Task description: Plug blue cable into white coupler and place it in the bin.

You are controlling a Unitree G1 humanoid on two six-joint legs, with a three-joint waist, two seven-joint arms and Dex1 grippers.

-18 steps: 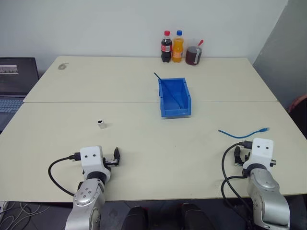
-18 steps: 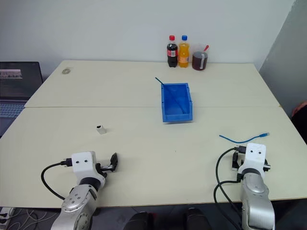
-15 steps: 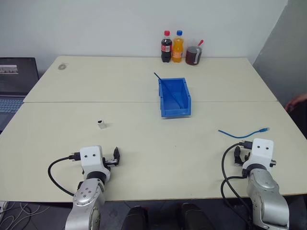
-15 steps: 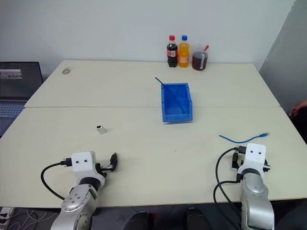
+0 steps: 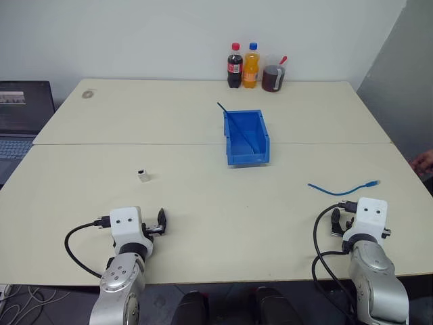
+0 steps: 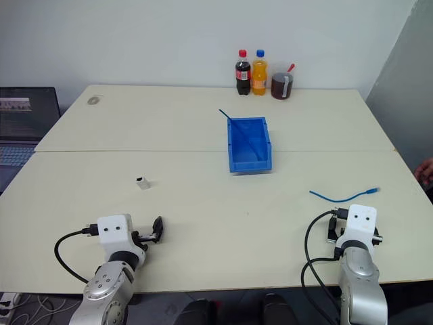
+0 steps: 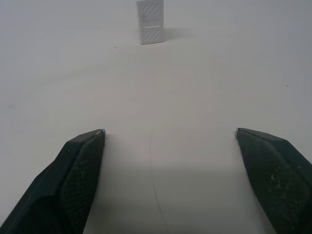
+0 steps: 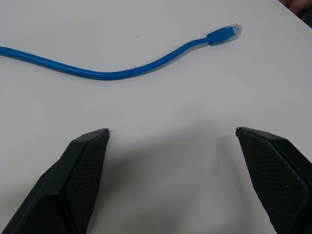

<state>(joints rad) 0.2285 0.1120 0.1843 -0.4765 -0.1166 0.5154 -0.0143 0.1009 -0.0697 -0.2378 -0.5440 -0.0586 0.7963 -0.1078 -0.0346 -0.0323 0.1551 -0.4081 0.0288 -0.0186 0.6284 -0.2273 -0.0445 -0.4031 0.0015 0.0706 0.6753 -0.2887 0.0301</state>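
Little has shifted since the earlier frames: both arms hold their places at the near edge of the table [image 5: 203, 81], and at its right edge a person's hand [image 5: 423, 161] now shows a touch lower. Nearest, the left tool [image 7: 170, 141] rests low by the near-left corner with its black fingers spread wide and nothing between them; the right tool [image 8: 170, 141] sits by the near-right corner, likewise spread and empty. Just beyond the right tool lies the blue cable [image 5: 342, 188], flat and gently curved, its clear plug [image 8: 233, 29] toward the right edge. Beyond the left tool, well apart from it, the white coupler [image 5: 142, 175] stands alone on the left half of the table. Farther still, near the middle, sits the bin [image 5: 246, 138] with a thin dark stick [image 5: 233, 120] poking out of it, and bottles [image 5: 242, 66] line the far edge. Nothing is picked up yet, so the step in hand looks like reaching. To do it well, the right tool should probably pinch the cable close behind its plug so the tip stays stiff for insertion, while the left takes the coupler by its sides, leaving the socket clear.
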